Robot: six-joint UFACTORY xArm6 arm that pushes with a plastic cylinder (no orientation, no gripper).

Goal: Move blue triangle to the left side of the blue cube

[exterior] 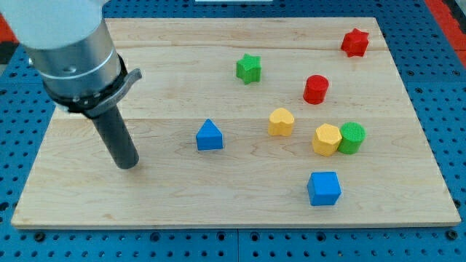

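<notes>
My tip (128,164) left of blue triangle (209,136); blue cube (324,188) lower right.

Blue triangle (209,136) up-left of blue cube (324,188), well apart.

Silver-grey arm housing (69,51) w/ white upper shell is cut off by the view's top and left edges; upper part out of shot. It hides the pale wooden counter (240,196) at its far-left corner. Yellow hexagonal block (327,139) covers part of the green round block (353,137) touching it.
</notes>
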